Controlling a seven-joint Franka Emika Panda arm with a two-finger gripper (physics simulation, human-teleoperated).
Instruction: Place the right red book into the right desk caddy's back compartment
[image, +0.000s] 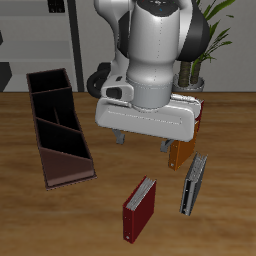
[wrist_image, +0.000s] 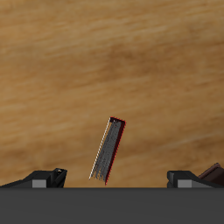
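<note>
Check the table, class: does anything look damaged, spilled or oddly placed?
Nothing stands out. The right red book lies intact on the wood, clear of the right desk caddy, with nothing spilled.

Warm brown wooden table (image: 60, 215) under gripper (image: 143, 143): grained, matt. Dark maroon-red hardcover book (image: 139, 207) below gripper: smooth cover, white paper page block. Grey-white robot arm shell (image: 155, 50): glossy plastic.
</note>
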